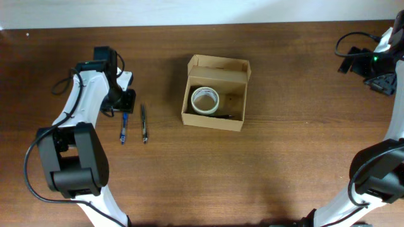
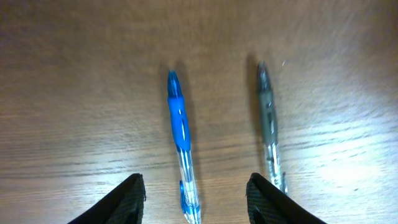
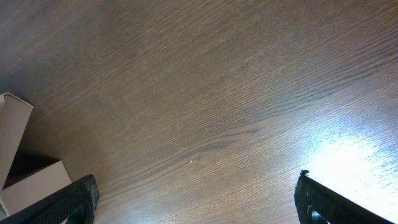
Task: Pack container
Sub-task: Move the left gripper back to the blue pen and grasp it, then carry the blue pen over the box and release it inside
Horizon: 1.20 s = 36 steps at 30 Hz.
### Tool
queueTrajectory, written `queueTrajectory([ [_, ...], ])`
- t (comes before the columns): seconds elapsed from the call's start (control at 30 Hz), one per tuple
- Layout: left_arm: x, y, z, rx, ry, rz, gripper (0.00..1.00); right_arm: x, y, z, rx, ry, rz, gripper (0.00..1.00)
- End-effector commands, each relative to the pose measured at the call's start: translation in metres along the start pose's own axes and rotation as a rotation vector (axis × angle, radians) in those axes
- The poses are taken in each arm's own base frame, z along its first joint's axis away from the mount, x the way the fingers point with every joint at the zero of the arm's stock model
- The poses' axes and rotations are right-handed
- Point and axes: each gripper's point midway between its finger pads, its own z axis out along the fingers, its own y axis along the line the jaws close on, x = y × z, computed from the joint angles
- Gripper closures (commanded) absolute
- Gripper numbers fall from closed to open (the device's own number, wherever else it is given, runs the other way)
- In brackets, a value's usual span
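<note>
The tan cardboard container (image 1: pixel 214 92) stands open at the table's middle with a white tape roll (image 1: pixel 205 99) and a dark pen inside. A blue pen (image 1: pixel 124 128) and a grey pen (image 1: pixel 144 123) lie side by side to its left. My left gripper (image 1: pixel 124 104) is open and hovers over the upper end of the blue pen; in the left wrist view the blue pen (image 2: pixel 181 143) lies between the fingers (image 2: pixel 196 199) and the grey pen (image 2: pixel 269 127) lies just outside the right finger. My right gripper (image 1: pixel 382 83) is open and empty at the far right (image 3: pixel 196 199).
A corner of the container (image 3: pixel 15 149) shows at the left edge of the right wrist view. Bare brown wooden table (image 1: pixel 284 164) surrounds everything. The arms' bases stand at the front left and front right.
</note>
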Motion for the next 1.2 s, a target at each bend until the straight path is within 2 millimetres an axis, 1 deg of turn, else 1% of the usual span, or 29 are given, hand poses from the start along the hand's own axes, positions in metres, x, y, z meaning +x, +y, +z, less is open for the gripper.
queueTrajectory([
  [0.0, 0.021, 0.001, 0.018, 0.001, 0.069, 0.061, 0.48, 0.000, 0.002, -0.002, -0.006, -0.005, 0.003, 0.01],
  [0.03, 0.027, 0.001, 0.026, 0.004, 0.080, 0.057, 0.49, 0.000, 0.002, -0.002, -0.006, -0.005, 0.003, 0.01],
  [0.17, 0.041, -0.001, 0.041, 0.015, 0.103, 0.053, 0.49, 0.000, 0.002, -0.002, -0.006, -0.005, 0.003, 0.01],
  [0.27, 0.047, -0.003, 0.051, 0.016, 0.107, 0.055, 0.49, 0.000, 0.002, -0.002, -0.006, -0.005, 0.003, 0.01],
  [0.4, 0.050, -0.003, 0.060, 0.015, 0.098, 0.053, 0.49, 0.000, 0.002, -0.002, -0.006, -0.005, 0.003, 0.01],
  [0.6, 0.045, -0.002, 0.062, 0.010, 0.077, 0.053, 0.50, 0.000, 0.002, -0.002, -0.006, -0.005, 0.003, 0.01],
  [0.63, 0.045, -0.002, 0.062, 0.009, 0.074, 0.052, 0.58, 0.000, 0.002, -0.002, -0.006, -0.005, 0.003, 0.01],
  [0.7, 0.044, 0.000, 0.062, 0.008, 0.070, 0.049, 0.85, 0.000, 0.002, -0.002, -0.006, -0.005, 0.003, 0.01],
  [0.73, 0.044, 0.001, 0.062, 0.007, 0.069, 0.046, 0.94, 0.000, 0.002, -0.002, -0.006, -0.005, 0.003, 0.01],
  [0.77, 0.044, 0.001, 0.062, 0.007, 0.069, 0.044, 0.98, 0.000, 0.002, -0.002, -0.006, -0.005, 0.003, 0.01],
  [0.93, 0.044, 0.009, 0.061, 0.004, 0.065, 0.024, 0.98, 0.000, 0.002, -0.002, -0.006, -0.005, 0.003, 0.01],
  [1.0, 0.038, 0.013, 0.057, 0.001, 0.051, 0.017, 0.98, 0.000, 0.002, -0.002, -0.006, -0.005, 0.003, 0.01],
  [1.03, 0.033, 0.015, 0.053, -0.002, 0.038, 0.016, 0.98, 0.000, 0.002, -0.002, -0.006, -0.005, 0.003, 0.01],
  [1.1, 0.015, 0.019, 0.037, -0.011, -0.002, 0.014, 0.98, 0.000, 0.002, -0.002, -0.006, -0.005, 0.003, 0.01],
  [1.17, -0.005, 0.024, 0.015, -0.023, -0.047, 0.015, 0.98, 0.000, 0.002, -0.002, -0.006, -0.005, 0.003, 0.01],
])
